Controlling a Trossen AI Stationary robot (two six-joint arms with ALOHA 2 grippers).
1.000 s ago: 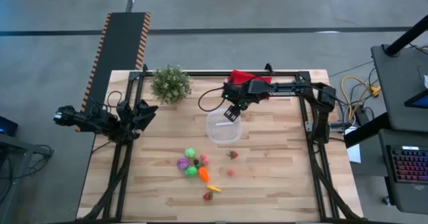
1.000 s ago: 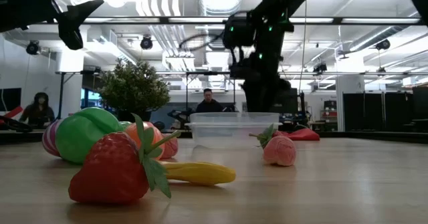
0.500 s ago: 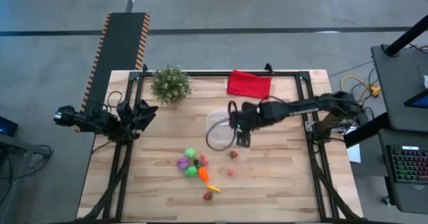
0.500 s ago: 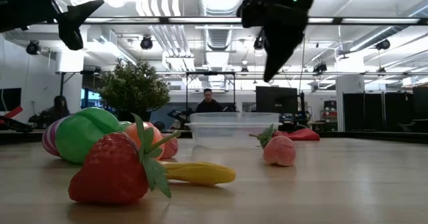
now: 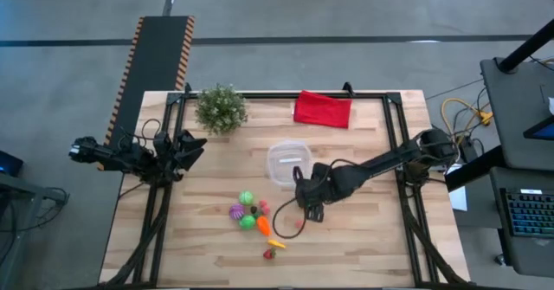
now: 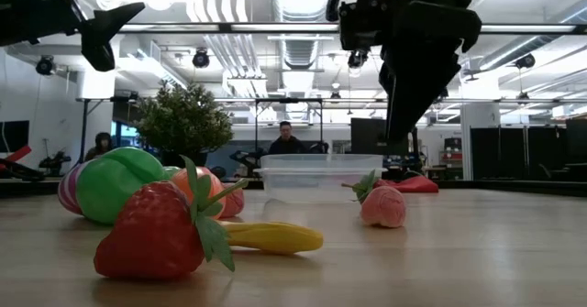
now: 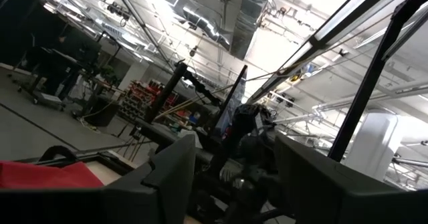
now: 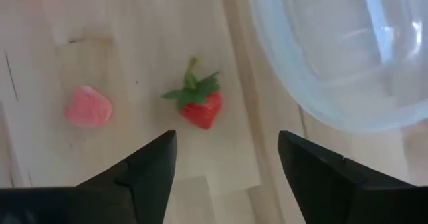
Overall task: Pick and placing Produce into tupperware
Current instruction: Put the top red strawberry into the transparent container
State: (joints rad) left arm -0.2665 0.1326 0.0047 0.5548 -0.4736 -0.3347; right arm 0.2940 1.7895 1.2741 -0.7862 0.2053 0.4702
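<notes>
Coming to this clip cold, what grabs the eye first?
The right arm stretches across the table, its open pincer hovering over a small red strawberry beside the clear tupperware. A bright cluster of toy produce lies towards the table's front. The left pincer waits at the left edge.

Right end effector point(image 5: 305, 209) hangs low, fingers spread; left end effector point(image 5: 192, 143) waits at the table's edge.

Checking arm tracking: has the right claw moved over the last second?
Yes. In the high view the right claw has swung from the far side of the tupperware, by the red cloth, to its near side, open above a strawberry.
</notes>
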